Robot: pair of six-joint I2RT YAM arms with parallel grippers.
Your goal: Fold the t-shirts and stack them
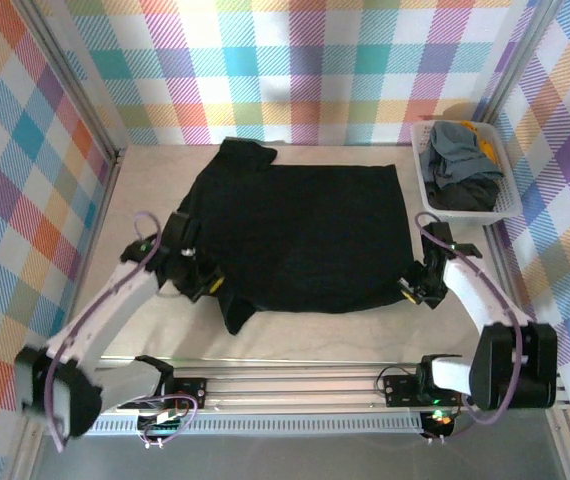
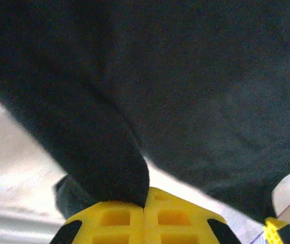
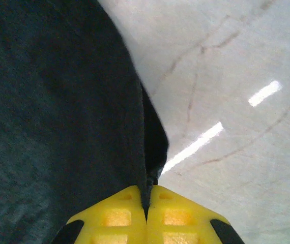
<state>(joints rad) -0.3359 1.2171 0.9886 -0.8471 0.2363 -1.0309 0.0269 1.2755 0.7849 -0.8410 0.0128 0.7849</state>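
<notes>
The black t-shirt (image 1: pixel 305 235) is spread out, near edge lifted, long axis toward the basket (image 1: pixel 467 216), hem probably nearest it; left fingers (image 2: pixel 115 219) and right fingers (image 3: pixel 176 218) each pinch its edge.

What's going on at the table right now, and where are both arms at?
Both arms are gripping the black t-shirt, which is spread out with its near edge lifted off the table. The left gripper is shut on a fold at the shirt's near left edge, and the right gripper is shut on its near right edge. The crumpled shirts sit in the white basket at the far right, not yet folded.
</notes>
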